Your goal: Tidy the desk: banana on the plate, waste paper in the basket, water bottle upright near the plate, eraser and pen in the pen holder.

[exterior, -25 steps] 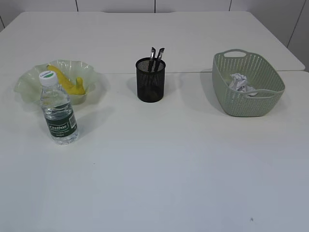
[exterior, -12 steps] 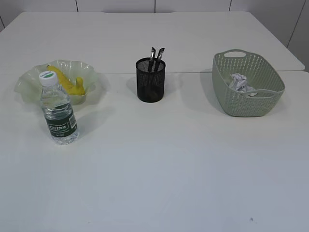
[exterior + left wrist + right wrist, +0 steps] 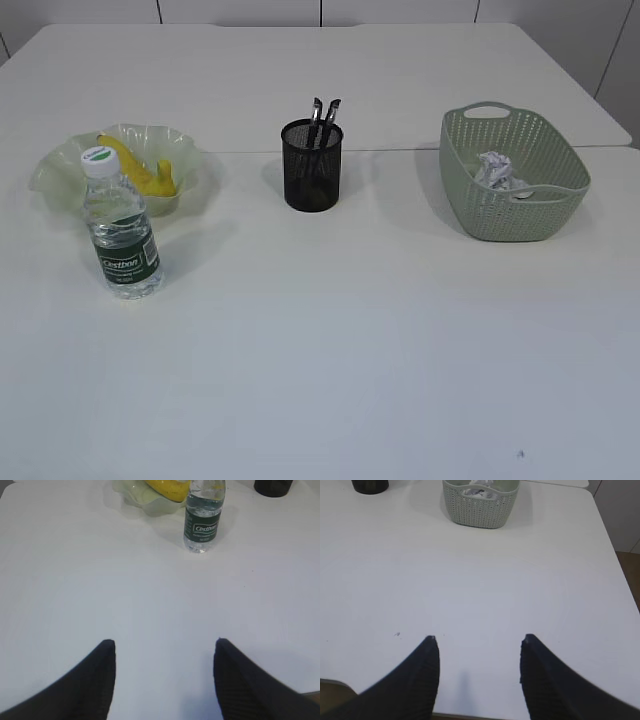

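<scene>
Both tools, left tool and right tool, hang spread and empty over bare tabletop. Banana lies on the plate, water bottle upright beside it; a careless sweep could topple it.

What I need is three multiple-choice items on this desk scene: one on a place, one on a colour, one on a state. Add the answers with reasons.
1. Where is the banana?
A. on the plate
B. in the basket
C. beside the pen holder

2. What colour is the bottle cap?
A. red
B. white
C. black

3. How does the bottle stand?
A. lying on its side
B. upright
C. upside down

Answers:
1 A: the yellow fruit lies on the wavy green plate.
2 B: the cap on top is white.
3 B: it stands cap up on the table, just in front of the plate.
</scene>
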Controlling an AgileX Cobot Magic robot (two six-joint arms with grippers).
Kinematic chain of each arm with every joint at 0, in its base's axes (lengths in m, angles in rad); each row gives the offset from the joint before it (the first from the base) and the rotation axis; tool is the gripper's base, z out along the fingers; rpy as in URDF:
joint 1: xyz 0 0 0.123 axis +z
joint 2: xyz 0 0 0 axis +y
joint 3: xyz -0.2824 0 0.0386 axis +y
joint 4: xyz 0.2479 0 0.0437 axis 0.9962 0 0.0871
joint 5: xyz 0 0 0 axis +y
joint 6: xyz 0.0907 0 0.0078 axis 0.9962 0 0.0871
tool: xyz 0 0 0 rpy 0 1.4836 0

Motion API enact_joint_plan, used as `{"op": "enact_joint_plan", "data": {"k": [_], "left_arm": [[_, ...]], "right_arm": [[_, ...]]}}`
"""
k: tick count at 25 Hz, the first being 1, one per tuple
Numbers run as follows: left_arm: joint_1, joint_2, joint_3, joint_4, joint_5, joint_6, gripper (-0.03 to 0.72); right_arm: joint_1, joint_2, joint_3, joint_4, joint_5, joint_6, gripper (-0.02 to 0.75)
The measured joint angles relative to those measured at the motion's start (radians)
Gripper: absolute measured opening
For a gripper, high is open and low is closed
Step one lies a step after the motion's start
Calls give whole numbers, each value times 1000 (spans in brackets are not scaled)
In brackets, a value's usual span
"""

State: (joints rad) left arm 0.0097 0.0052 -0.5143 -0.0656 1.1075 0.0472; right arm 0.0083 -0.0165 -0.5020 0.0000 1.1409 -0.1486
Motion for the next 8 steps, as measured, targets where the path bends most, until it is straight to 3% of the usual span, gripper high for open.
{"op": "enact_joint_plan", "data": {"k": [8], "left_arm": [[0,0,0,0,0,0,426]], "right_arm": [[0,0,0,0,0,0,391]]}}
